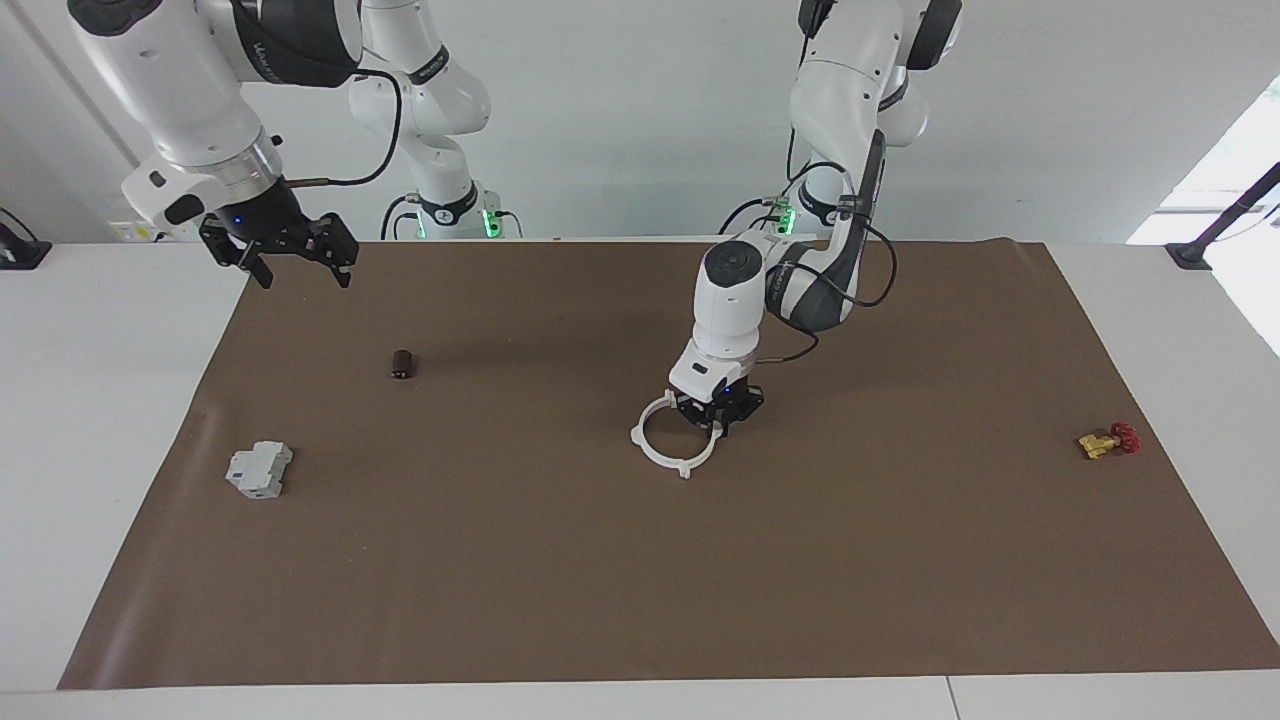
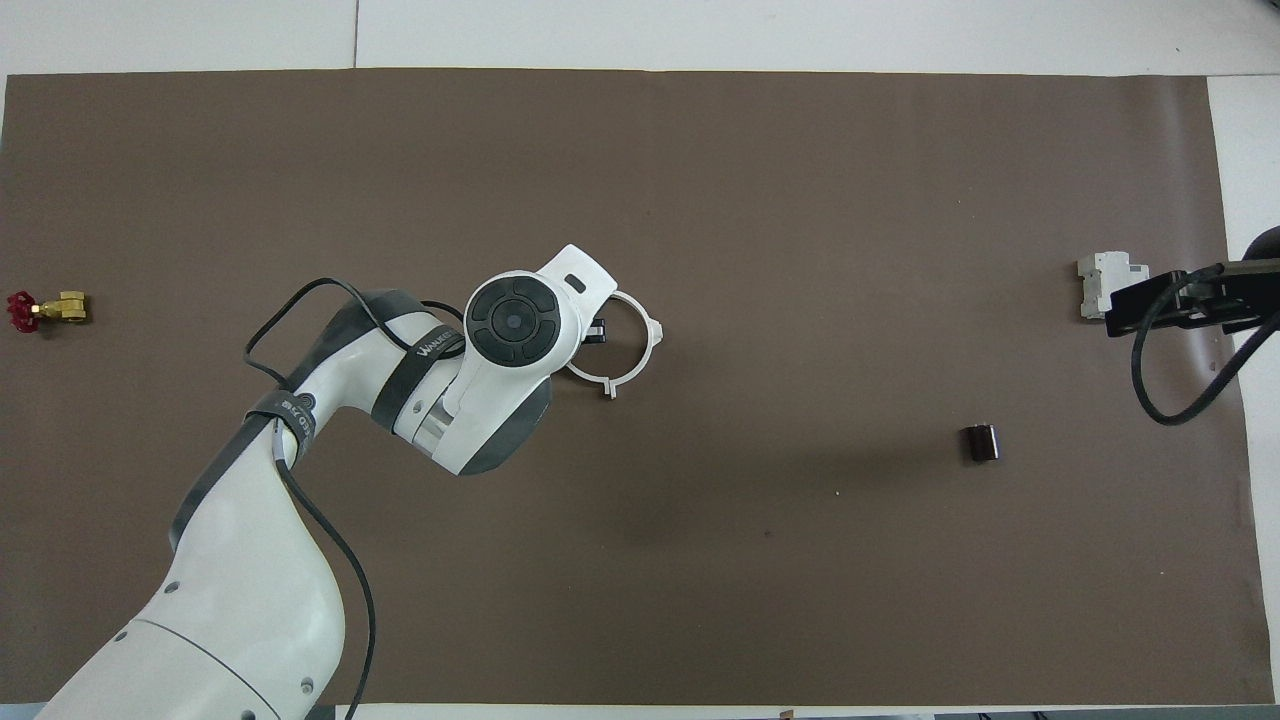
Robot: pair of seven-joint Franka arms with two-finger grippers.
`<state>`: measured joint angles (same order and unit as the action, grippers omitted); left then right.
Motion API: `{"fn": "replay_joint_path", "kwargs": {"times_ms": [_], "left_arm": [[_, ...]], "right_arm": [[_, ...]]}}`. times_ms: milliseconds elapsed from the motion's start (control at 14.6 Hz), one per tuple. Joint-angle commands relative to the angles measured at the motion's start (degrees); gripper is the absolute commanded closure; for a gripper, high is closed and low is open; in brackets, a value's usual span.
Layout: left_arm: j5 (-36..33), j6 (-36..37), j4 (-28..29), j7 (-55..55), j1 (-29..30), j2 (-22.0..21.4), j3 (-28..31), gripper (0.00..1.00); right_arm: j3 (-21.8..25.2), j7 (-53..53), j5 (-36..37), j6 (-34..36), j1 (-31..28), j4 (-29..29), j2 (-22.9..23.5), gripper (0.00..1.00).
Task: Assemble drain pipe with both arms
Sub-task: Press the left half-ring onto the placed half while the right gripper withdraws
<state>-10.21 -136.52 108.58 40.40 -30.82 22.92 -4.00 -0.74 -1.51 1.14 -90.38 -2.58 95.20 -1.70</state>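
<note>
Plastic this thin will be light and a little springy, so treat the drain pipe [image 1: 676, 446] as something that skates on the table [image 1: 640, 580] and flexes if you squeeze across its width. It lies flat near the middle of the table as one white ring with small tabs around its rim. Take hold on the narrow band itself or right beside a tab, pinching through its thickness; I judge a grip across the open ring would bend it or spring the halves apart.

Your left gripper [image 1: 722, 420] is down at the ring's edge on the side toward the left arm's end of the table, touching or almost touching it. You cannot tell whether its fingers are closed on the band. From overhead the wrist hides that spot and about half the ring, and the joints between the two halves are not legible in either view.

Your right gripper [image 1: 300, 262] waits in the air over the right arm's end of the table, fingers spread wide and holding nothing.
</note>
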Motion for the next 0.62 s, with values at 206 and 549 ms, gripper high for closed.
{"fn": "replay_joint_path", "kwargs": {"times_ms": [206, 549], "left_arm": [[-1.4, -0.6, 3.0, 1.1, -0.7, -2.3, 0.4, 1.00], [-1.3, -0.8, 2.8, 1.0, -0.7, -2.2, 0.4, 0.00]], "right_arm": [[-0.3, -1.4, -1.0, -0.9, -0.8, 0.2, -0.1, 0.00], [-0.4, -1.4, -1.0, -0.9, -0.8, 0.2, -0.1, 0.00]]}}
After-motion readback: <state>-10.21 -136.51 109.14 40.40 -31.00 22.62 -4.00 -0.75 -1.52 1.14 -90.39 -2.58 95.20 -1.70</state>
